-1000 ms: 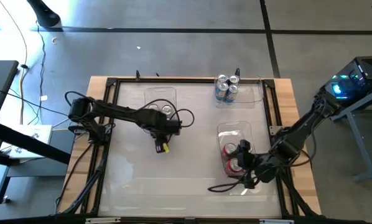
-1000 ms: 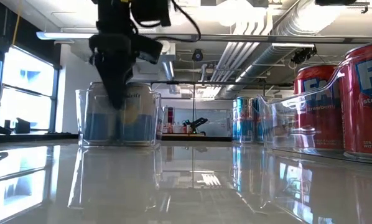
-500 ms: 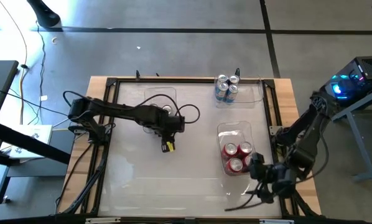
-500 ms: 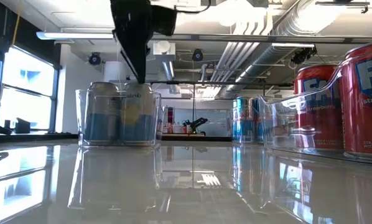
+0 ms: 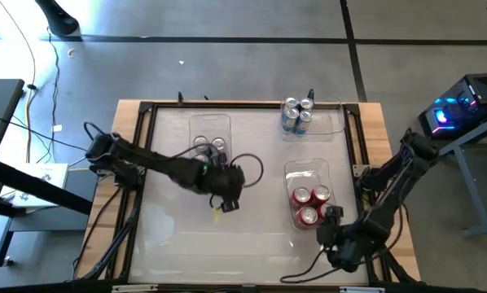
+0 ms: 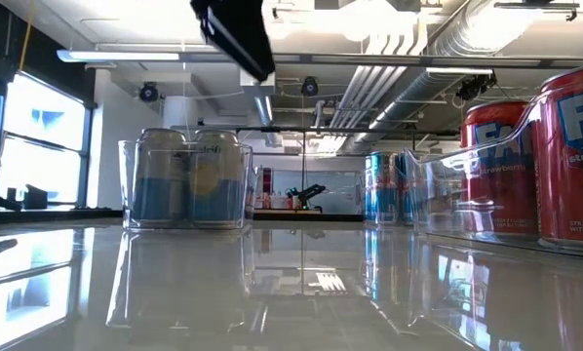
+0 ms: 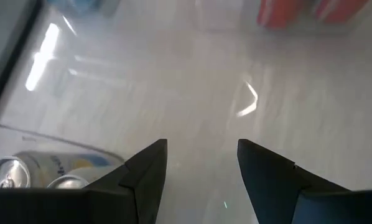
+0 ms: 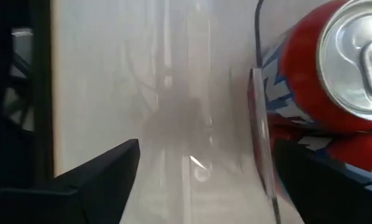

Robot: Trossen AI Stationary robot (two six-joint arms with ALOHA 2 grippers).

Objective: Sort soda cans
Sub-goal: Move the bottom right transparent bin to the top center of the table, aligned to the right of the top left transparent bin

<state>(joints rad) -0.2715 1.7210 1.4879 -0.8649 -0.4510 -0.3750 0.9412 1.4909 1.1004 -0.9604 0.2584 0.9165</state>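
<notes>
We count 4 red soda cans (image 5: pixel 309 203), smooth metal cylinders with silver tops, standing in a clear rectangular plastic bin (image 5: pixel 307 173) on the right of the glossy white table (image 5: pixel 252 244). 4 blue cans (image 5: pixel 296 114) cluster in a second clear bin (image 5: pixel 329 122) at the far right edge. 2 silver-grey cans (image 5: pixel 209 146) sit in a third clear bin (image 5: pixel 208 126) left of centre. The left gripper (image 5: pixel 225 203) hovers just near of that bin, its 2 dark fingers (image 7: pixel 150 169) parted and holding nothing. The right gripper (image 5: pixel 332 220) sits beside the red cans' bin, at its near right corner, fingers spread wide, empty.
</notes>
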